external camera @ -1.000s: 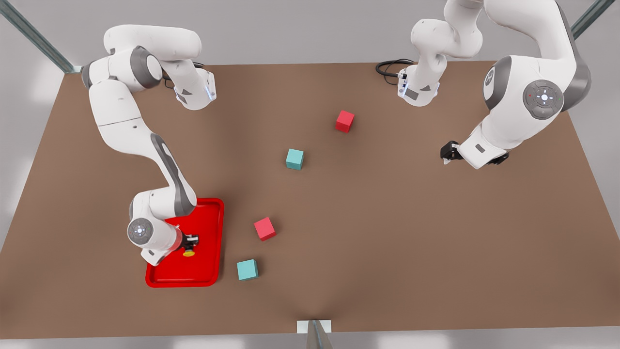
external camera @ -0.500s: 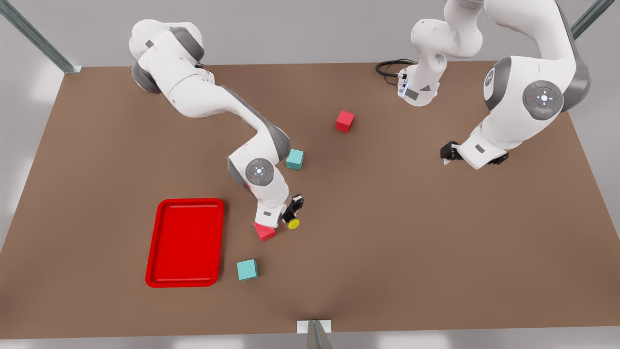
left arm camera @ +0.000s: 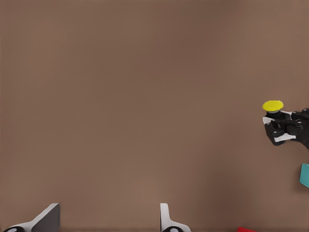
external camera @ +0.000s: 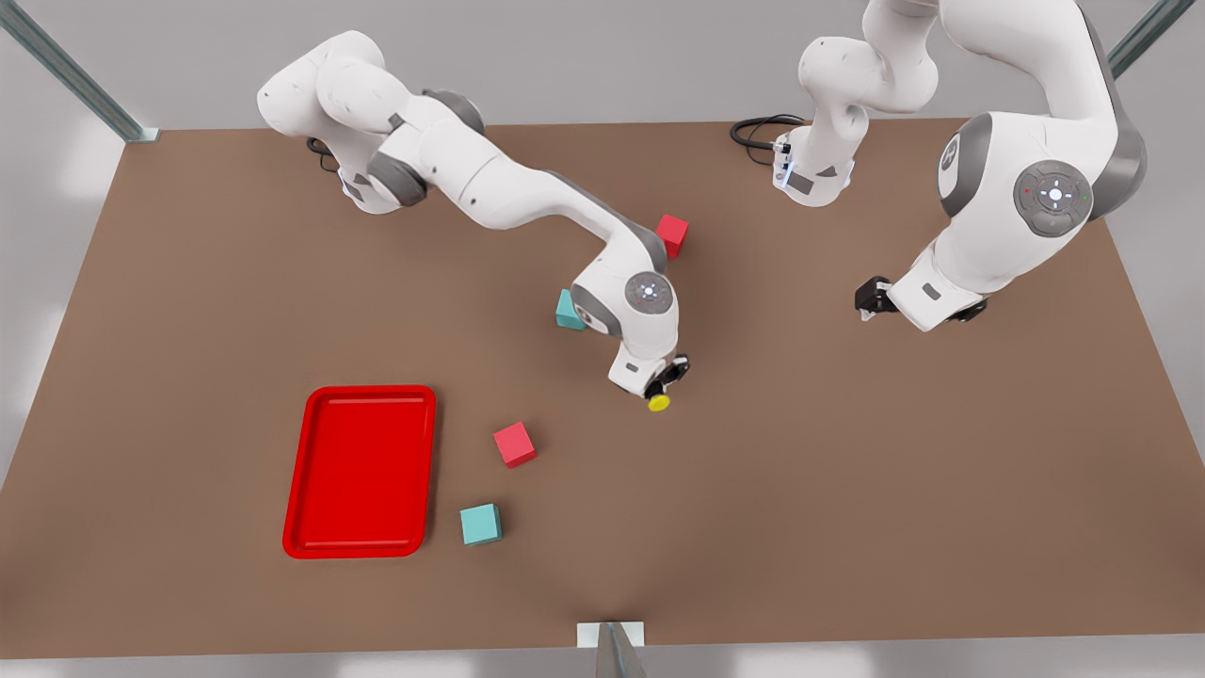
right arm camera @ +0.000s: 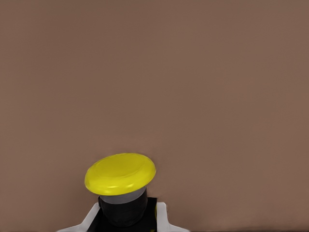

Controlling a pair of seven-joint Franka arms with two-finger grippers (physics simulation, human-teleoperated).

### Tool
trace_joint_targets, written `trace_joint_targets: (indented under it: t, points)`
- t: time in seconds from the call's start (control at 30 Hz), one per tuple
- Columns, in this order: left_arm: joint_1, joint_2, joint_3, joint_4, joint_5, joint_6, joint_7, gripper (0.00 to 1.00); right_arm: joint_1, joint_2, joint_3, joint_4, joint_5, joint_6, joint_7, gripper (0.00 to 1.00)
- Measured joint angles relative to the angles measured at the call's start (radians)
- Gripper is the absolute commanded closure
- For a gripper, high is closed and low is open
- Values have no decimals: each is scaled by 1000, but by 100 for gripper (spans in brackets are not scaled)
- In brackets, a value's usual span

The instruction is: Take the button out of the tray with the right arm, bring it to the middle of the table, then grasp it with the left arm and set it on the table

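- Presently, my right end effector (external camera: 666, 384) grips the button (external camera: 659, 403) above mid-counter (external camera: 847, 490)
- My left end effector (external camera: 868, 299) waits, fingers spread
- Risk: tiny button slipping during handover

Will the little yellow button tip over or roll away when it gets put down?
The button probably tips easily: its round yellow cap is wider than its dark body. If it falls sideways, the cap might let it roll. It looks stiff and light; the right gripper carries it with just its jaws' tips.

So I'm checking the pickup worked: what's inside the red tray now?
Nothing lies in the tray; its whole floor shows. The right gripper holds the button near mid-table.
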Motion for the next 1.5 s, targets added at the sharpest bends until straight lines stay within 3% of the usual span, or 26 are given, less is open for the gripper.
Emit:
trace_joint_targets:
  t: [0.23, 0.27, 0.3, 0.47, 0.57, 0.63, 0.67, 0.7, 0.77, 0.83, 0.93, 1.1, 1.5]
  points:
    - [0, 23, 0, 0, 1, 10, 0, 0, 6, 13, -2, -1, 13, 31, 162, 49]
    - [0, 28, 0, 0, 1, 13, 0, 0, 7, 13, -2, -2, 13, 34, 183, 13]
    - [0, 33, 0, 0, 1, 16, 0, 0, 6, 13, -3, -2, 13, 40, 203, 0]
    - [-1, 40, 0, 0, 1, 24, -1, 0, 1, -11, -29, -27, 12, 87, 287, 0]
    - [-3, 49, 0, 1, 1, 28, -1, 0, -47, -162, -28, -51, 16, 69, 295, 0]
    - [-37, 136, -9, 7, -4, 49, -22, 0, -168, -289, -10, -55, 44, -28, 251, 0]
    - [-104, 205, -12, 13, -10, 73, -54, 0, -258, -385, -8, -97, 54, -95, 208, 0]
    - [-187, 290, -14, 52, -25, 100, -93, 0, -372, -543, -2, -260, 59, -152, 159, 0]
    - [-302, 465, -17, 180, -65, 158, -178, 0, -652, -816, 93, -557, 63, -230, 57, 0]
    - [-341, 578, -30, 228, -103, 255, -259, 0, -756, -929, 135, -641, 62, -302, -31, 0]
    - [-337, 668, -54, 236, -140, 413, -343, 0, -800, -959, 149, -625, 39, -390, -143, 0]
    - [-328, 686, -72, 145, -155, 562, -374, 0, -823, -959, 148, -596, 28, -490, -295, 0]
    - [-319, 702, -110, 68, -130, 658, -295, 0, -839, -959, 146, -595, 26, -557, -524, 0]
